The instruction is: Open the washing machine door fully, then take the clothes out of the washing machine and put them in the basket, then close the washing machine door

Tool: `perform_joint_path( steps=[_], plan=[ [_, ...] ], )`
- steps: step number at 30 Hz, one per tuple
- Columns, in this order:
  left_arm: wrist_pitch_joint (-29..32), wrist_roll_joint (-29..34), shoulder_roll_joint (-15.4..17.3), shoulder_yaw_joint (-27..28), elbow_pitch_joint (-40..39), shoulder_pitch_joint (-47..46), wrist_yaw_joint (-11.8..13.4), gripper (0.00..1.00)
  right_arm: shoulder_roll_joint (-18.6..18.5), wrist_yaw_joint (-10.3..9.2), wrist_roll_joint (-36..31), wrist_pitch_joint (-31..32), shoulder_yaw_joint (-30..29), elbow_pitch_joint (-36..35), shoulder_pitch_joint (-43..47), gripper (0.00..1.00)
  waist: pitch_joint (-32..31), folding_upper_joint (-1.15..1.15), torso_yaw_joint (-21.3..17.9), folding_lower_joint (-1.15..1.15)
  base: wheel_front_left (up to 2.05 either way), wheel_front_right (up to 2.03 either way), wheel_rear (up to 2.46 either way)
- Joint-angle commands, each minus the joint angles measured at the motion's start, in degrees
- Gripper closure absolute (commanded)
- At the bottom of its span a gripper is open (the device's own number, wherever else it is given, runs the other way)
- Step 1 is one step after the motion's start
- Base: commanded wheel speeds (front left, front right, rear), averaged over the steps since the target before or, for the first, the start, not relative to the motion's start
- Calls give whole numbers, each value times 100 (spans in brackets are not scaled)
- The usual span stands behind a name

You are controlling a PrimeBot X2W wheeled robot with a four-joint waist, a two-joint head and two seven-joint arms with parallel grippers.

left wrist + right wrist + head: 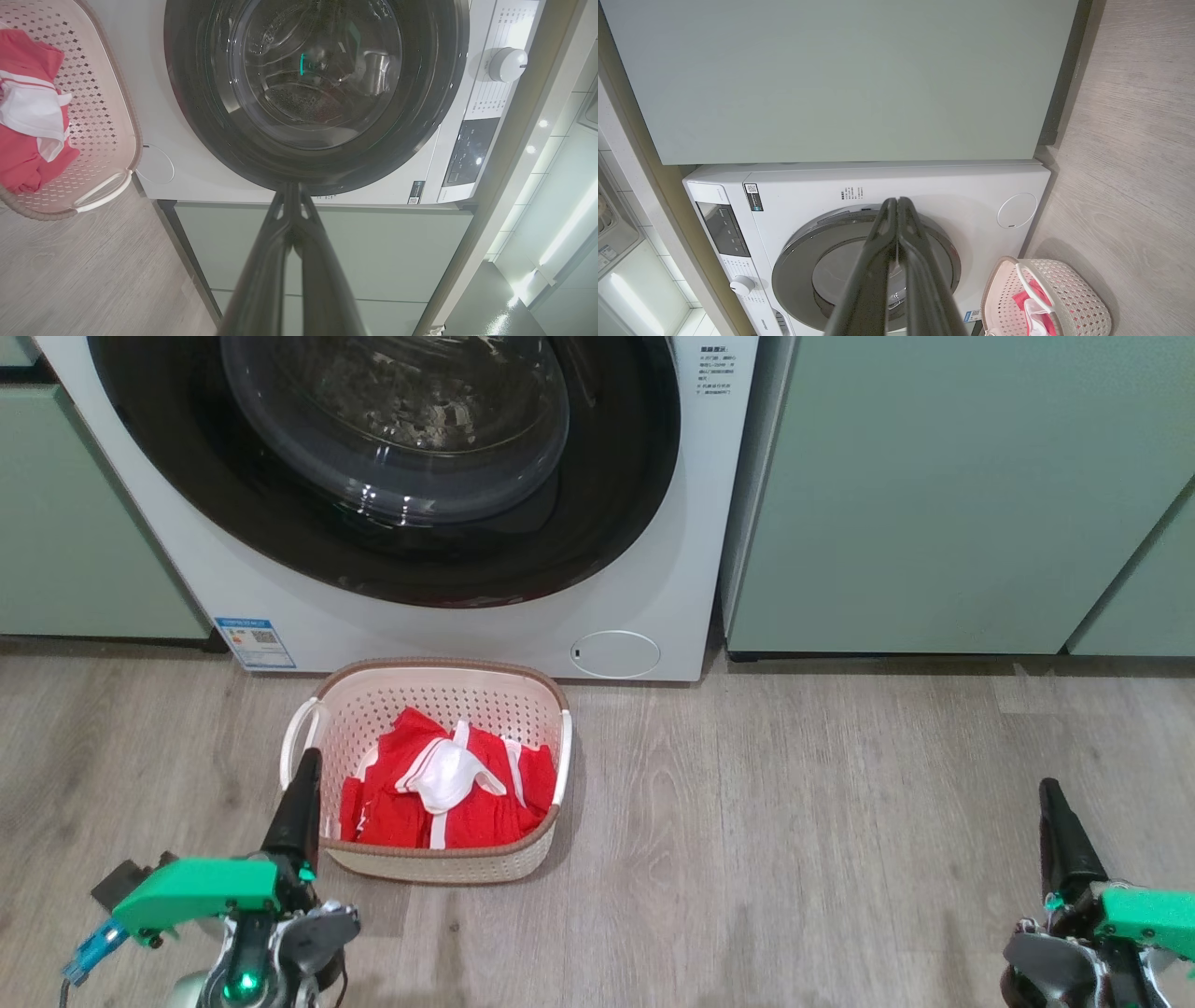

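Right gripper (pixel 896 201) jaws pressed together — beyond them the washing machine door (pixel 794 263) closed, clothes (pixel 1020 301) in the basket (pixel 1078 303).

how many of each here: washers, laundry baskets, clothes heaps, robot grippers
big white front-loading washing machine: 1
cream perforated plastic laundry basket, brown woven rim: 1
heap of bright red clothes with white trim, in the basket: 1
left gripper and right gripper, long dark fingers, both shut: 2
total: 5
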Motion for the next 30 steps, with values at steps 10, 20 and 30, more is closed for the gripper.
perform_joint_path(
  steps=[10, 20, 30],
  plan=[
    [37, -22, 32, 187, -205, -146, 4, 100, -106, -3, 35, 34, 107, -240, -270, 100, 0, 0, 1, 0, 0, 0, 0],
    [37, -22, 32, 187, -205, -146, 4, 100, -106, -3, 35, 34, 107, -240, -270, 100, 0, 0, 1, 0, 0, 0, 0],
    [37, -22, 32, 186, -205, -146, 4, 100, -106, -3, 35, 34, 107, -240, -270, 100, 0, 0, 1, 0, 0, 0, 0]
  ],
)
